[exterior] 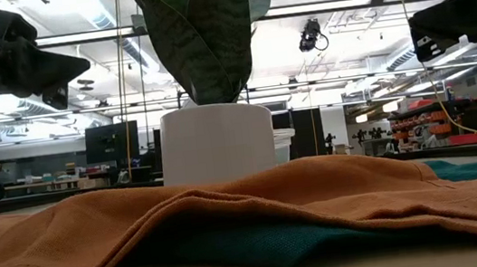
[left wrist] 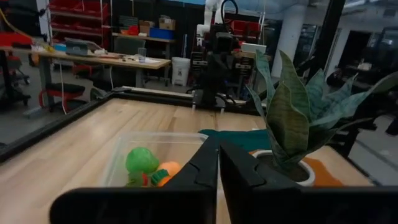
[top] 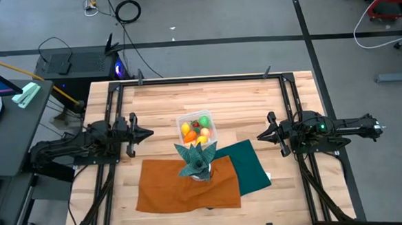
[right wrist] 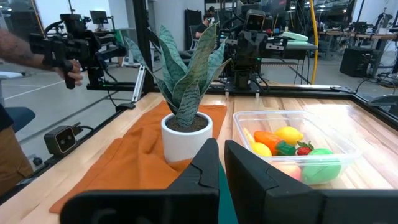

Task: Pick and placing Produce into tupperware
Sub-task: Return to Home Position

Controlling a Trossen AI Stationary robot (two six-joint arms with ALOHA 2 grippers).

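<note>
— When one looks down on the table (top: pixel 152 101), where does the produce (top: pixel 196 130) lie?
— All of it lies inside the clear container (top: pixel 179 120), near the table's middle: a green piece (right wrist: pixel 320 167), yellow pieces (right wrist: pixel 290 133), an orange carrot (right wrist: pixel 266 139), a red piece (right wrist: pixel 304 149) and a peach-coloured piece, piled together.
— And the arms?
— The left gripper (top: pixel 146 135) hangs at 9 o'clock of the container, well apart from it, fingers pressed together, holding nothing. The right gripper (top: pixel 260 135) hangs at 3 o'clock, also well apart, fingers together on nothing.
— What else is there?
— A potted plant (top: pixel 197 161) stands at 6 o'clock, just beside the container, on an orange cloth (top: pixel 184 189). A teal cloth (top: pixel 251 166) lies at 4 o'clock, partly under the orange one.
</note>
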